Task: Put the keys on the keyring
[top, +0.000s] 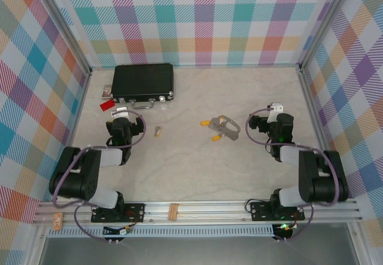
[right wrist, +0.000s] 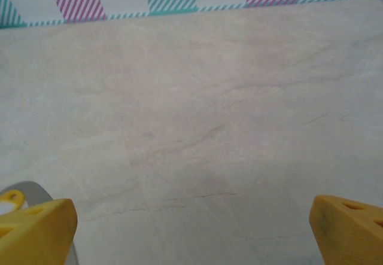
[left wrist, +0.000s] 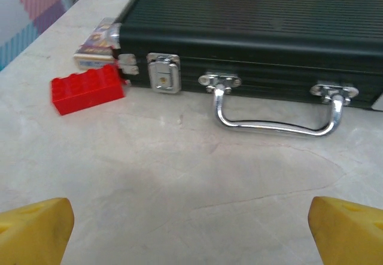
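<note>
The keyring, a pale grey loop, lies on the table right of centre, with two yellow-headed keys beside it. A small key with a yellow-orange head lies alone left of centre. My left gripper hovers near the case, left of the lone key, and stands open over bare table. My right gripper is to the right of the keyring and open with nothing between its fingers. In the right wrist view an arc of the keyring and a yellow key head peek out by the left finger.
A black case with a silver handle lies at the back left. A red brick and a small printed card sit by its left end. Checked walls enclose the table on three sides.
</note>
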Controlling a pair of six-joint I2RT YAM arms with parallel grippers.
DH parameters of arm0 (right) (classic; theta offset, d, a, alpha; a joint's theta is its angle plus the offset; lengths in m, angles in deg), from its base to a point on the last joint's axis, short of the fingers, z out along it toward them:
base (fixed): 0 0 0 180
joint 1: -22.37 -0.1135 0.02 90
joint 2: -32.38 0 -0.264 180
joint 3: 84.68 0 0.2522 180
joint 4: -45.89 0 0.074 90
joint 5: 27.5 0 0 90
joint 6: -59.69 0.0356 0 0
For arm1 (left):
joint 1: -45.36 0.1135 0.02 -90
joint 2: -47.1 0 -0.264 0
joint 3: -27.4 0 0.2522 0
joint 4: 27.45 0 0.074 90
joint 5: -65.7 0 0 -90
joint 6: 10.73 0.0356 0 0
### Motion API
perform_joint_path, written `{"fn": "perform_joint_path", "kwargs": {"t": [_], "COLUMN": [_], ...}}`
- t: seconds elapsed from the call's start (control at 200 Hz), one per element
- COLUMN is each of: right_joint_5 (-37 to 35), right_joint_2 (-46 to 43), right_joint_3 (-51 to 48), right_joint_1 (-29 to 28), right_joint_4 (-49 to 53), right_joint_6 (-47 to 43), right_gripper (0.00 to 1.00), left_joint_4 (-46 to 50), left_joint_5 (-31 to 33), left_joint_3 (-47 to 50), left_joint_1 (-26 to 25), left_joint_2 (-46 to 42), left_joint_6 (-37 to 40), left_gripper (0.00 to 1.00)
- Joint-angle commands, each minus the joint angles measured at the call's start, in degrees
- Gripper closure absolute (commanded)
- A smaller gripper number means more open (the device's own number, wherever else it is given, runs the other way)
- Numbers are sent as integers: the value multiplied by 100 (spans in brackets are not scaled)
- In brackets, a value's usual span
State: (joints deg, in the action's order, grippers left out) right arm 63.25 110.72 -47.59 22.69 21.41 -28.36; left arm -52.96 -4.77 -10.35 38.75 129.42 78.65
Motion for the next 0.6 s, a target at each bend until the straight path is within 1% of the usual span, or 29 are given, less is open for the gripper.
{"fn": "perform_joint_path", "kwargs": {"t": [0.0,0.045,0.08,0.115,0.165,0.225,0.265,0.335,0.395,0.485,0.595], "right_joint_5": [-276,-456,-636,-742,-798,-914,-883,-269,-78,280,961], "right_joint_2": [-771,-1041,-1253,-1438,-1647,-1887,-2042,-2228,-2337,-2398,-2342], "right_joint_3": [354,458,611,822,1038,1115,1130,1086,1117,1211,1236], "right_joint_1": [-1,8,4,7,10,18,15,15,17,21,4], "right_joint_4": [1094,1403,1851,2383,2859,3126,3199,2943,2968,3090,3063], "right_joint_6": [445,900,1377,1746,2153,2797,3179,3002,3034,3003,3039], "right_gripper": [1,1,1,1,1,1,1,1,1,1,1], "left_joint_4": [2206,3178,3998,4513,4868,5053,4991,4852,4771,4875,4972], "left_joint_5": [918,1172,1236,1048,627,122,-281,-735,-960,-1206,-1363], "left_joint_3": [-975,-1459,-1819,-2108,-2316,-2360,-2320,-2198,-2108,-2073,-1967], "left_joint_1": [-20,-10,-15,-5,-7,16,28,33,29,20,-96], "left_joint_2": [-787,-958,-1043,-1126,-1266,-1466,-1612,-1891,-2080,-2202,-2194], "left_joint_6": [-847,-1566,-2083,-2319,-2500,-2924,-3007,-3133,-3202,-3294,-3338], "left_gripper": [0,0,0,0,0,0,0,0,0,0,0]}}
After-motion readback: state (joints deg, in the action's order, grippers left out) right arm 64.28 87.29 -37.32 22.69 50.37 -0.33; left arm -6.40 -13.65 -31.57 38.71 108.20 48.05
